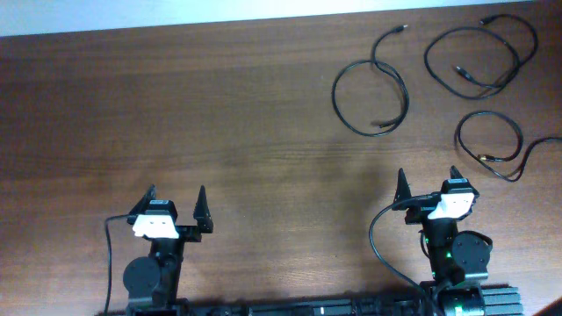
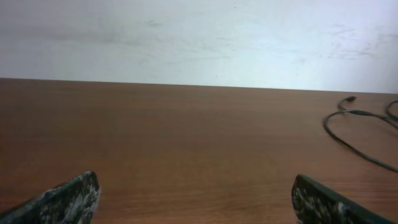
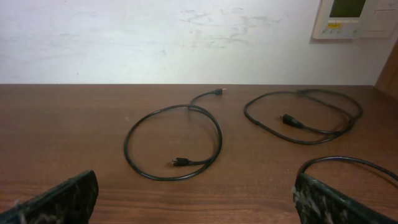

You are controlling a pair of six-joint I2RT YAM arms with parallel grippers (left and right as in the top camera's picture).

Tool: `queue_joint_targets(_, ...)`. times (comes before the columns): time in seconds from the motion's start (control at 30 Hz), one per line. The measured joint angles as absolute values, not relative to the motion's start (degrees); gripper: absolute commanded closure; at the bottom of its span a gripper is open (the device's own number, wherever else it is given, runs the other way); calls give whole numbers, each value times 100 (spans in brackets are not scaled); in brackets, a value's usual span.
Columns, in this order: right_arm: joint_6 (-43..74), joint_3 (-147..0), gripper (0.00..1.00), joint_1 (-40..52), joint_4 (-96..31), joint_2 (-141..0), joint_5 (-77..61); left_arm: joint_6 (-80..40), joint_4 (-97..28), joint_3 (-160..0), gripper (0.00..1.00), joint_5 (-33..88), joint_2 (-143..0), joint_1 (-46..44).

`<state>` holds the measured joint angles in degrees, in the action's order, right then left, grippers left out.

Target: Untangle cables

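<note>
Three thin black cables lie apart as separate loose loops at the table's far right. The first cable is one round loop. The second cable lies farther right at the back. The third cable lies nearest my right gripper, with a tail running off the right edge. My left gripper is open and empty near the front left. My right gripper is open and empty at the front right, short of the cables.
The brown wooden table ends at a white wall behind. A white wall panel hangs at the upper right. Thicker black arm wires loop near the right arm's base.
</note>
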<state>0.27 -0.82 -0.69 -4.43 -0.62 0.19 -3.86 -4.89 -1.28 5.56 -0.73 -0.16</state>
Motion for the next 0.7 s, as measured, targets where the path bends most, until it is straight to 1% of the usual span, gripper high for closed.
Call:
queue_joint_targets(0.23,32,-82,2,-69,-443,-62,21,622,-467,-115,1,554,-73,-16)
queue_joint_targets(0.7,27,-82,2,-69,-443,-62,21,775,-445,-106,1,554,-73,-16)
